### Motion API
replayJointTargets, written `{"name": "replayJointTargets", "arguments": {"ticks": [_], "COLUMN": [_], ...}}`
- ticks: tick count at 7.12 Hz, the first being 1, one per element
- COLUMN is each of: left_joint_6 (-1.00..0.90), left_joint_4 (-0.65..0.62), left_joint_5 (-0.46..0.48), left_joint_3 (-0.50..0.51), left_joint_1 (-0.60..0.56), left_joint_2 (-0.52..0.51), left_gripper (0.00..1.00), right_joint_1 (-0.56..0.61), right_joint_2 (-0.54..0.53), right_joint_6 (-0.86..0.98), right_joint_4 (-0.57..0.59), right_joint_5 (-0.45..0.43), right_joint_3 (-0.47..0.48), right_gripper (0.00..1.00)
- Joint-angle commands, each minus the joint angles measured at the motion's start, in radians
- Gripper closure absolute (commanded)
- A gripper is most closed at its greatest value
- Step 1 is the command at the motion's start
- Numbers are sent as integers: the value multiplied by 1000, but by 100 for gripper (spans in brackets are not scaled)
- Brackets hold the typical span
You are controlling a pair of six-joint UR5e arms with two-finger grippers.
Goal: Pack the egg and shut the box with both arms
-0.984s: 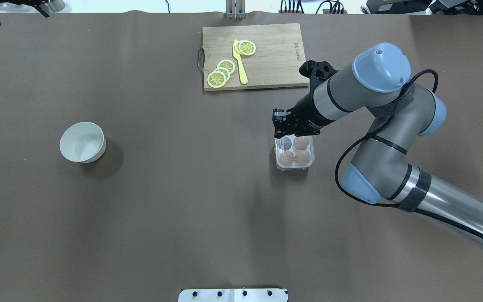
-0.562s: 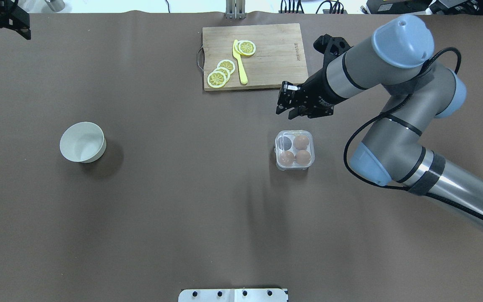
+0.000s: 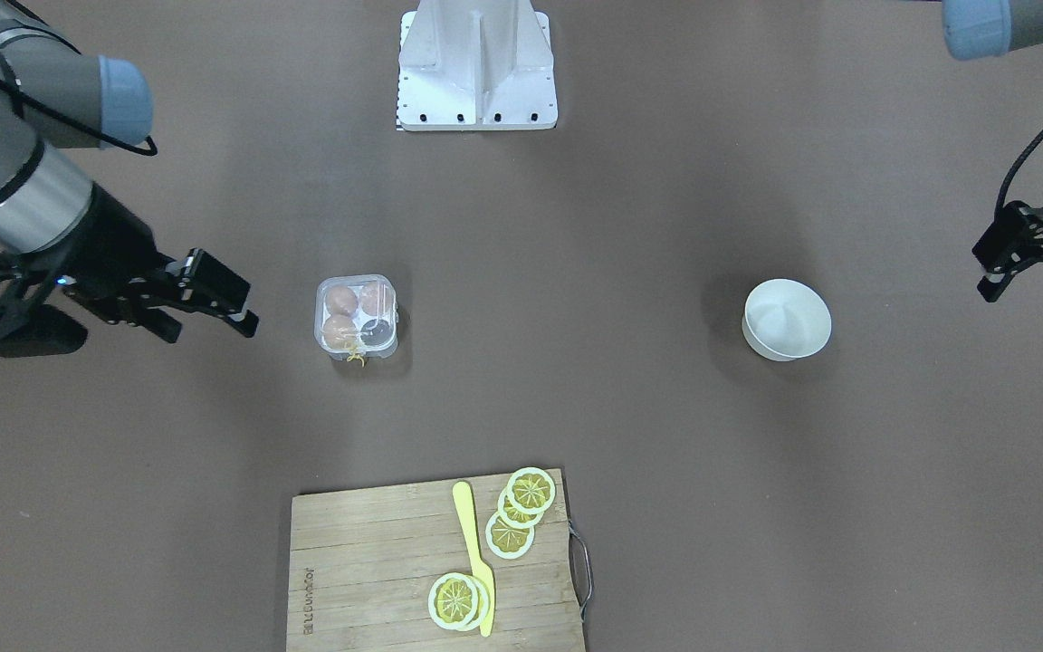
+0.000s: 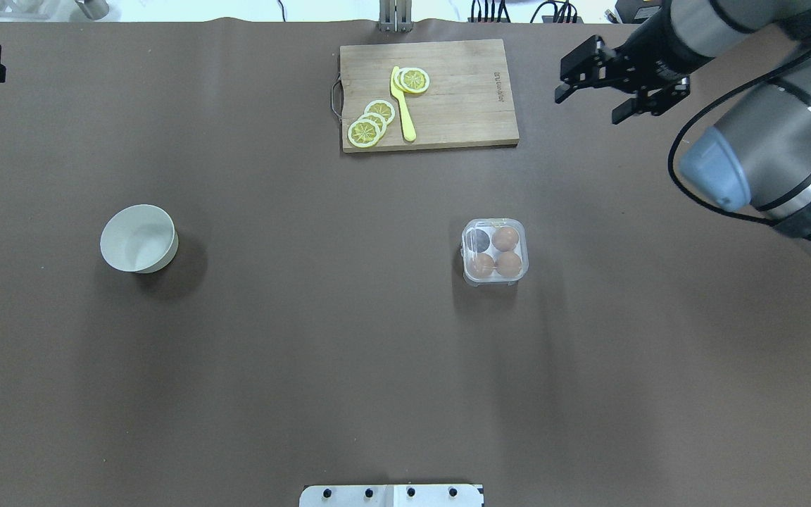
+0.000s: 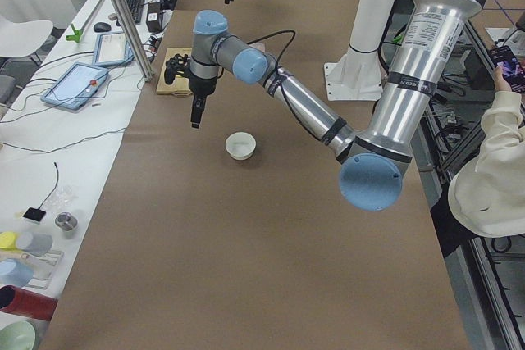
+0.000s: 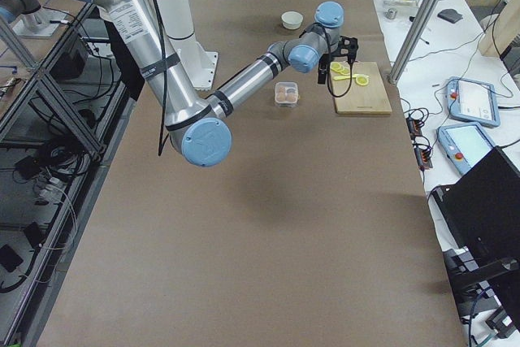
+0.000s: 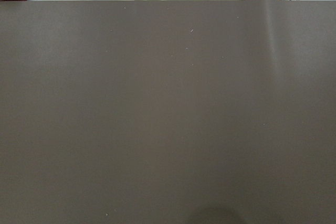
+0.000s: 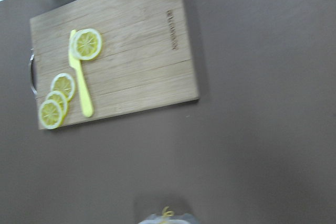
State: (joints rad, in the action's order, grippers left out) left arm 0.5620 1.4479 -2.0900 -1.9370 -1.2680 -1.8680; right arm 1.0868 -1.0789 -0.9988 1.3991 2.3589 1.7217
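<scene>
The clear box (image 4: 495,252) stands right of the table's middle, its lid lying over the cups. Three brown eggs sit inside: one (image 4: 505,238) at the far right, two (image 4: 480,265) at the near side. The far left cup (image 4: 479,241) looks dark grey. The box also shows in the front view (image 3: 356,317), yellow thread on its edge. My right gripper (image 4: 588,104) is open and empty, right of the cutting board, well away from the box. My left gripper (image 3: 1036,286) is open and empty at the table's far left, beyond the bowl.
A white bowl (image 4: 139,238) stands at the left. A wooden cutting board (image 4: 428,94) with lemon slices (image 4: 372,123) and a yellow knife (image 4: 403,105) lies at the far middle. The white base plate (image 4: 391,496) is at the near edge.
My right gripper has left the box's far edge and swung up and away to the far right, past the cutting board. The box has not moved. My left gripper stays at the far left corner.
</scene>
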Motion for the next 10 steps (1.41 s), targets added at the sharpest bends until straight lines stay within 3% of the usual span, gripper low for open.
{"name": "replayJointTargets", "arguments": {"ticks": [1,3,5,7,10], "left_joint_6": [-174,-400,-433,-438,-441], "left_joint_4": [-10,-15,3,15,37], "left_joint_5": [-74,-102,-159,-153,-159], "left_joint_3": [56,160,161,174,271], "left_joint_1": [-81,-199,-272,-268,-269], "left_joint_2": [38,70,143,205,219], "left_gripper": [2,2,2,2,2], "right_joint_1": [144,284,381,423,464], "right_joint_2": [-62,-168,-283,-340,-417], "right_joint_6": [446,804,978,1048,1097], "right_joint_4": [238,349,353,353,348], "right_joint_5": [16,20,31,17,29], "right_joint_3": [-8,-39,-70,-103,-100], "right_gripper": [0,0,0,0,0]}}
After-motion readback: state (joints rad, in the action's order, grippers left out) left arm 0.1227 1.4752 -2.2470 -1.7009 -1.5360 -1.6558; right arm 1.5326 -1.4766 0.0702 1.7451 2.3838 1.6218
